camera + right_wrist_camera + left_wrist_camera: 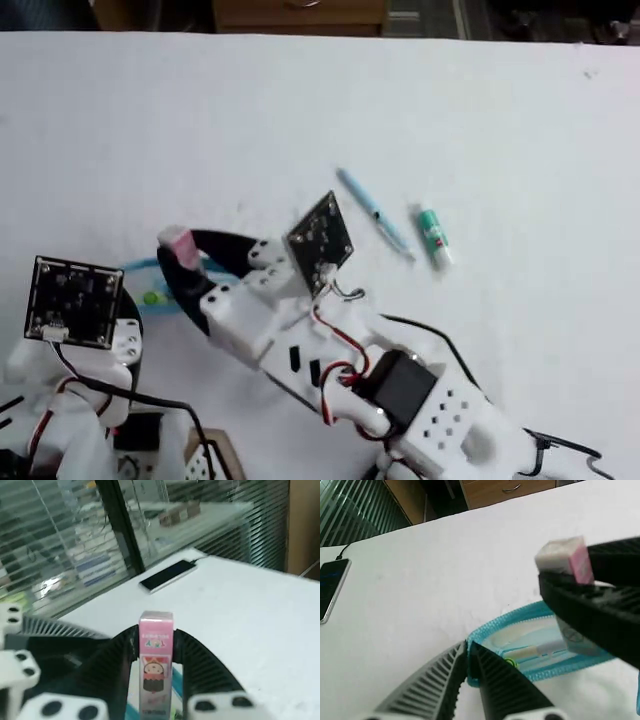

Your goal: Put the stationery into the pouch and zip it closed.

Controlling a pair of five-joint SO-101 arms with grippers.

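Observation:
The light blue pouch (pixel 530 622) lies unzipped on the white table, with a white pen and other items inside. My left gripper (pixel 468 656) is shut on the pouch's corner edge. My right gripper (pixel 183 256) is shut on a pink and white eraser (pixel 156 655) and holds it just above the open pouch (pixel 141 268). The same eraser (pixel 566 556) appears over the pouch mouth in the left wrist view. A blue pen (pixel 375 212) and a green and white glue stick (pixel 434 237) lie on the table to the right of the right arm.
A phone (pixel 331 587) with its cable rests on the table off to the side, also seen as the phone (pixel 167 575) beyond the eraser. Wooden drawers (pixel 507 490) stand past the table's far edge. The left arm's camera board (pixel 75 302) sits at the front left.

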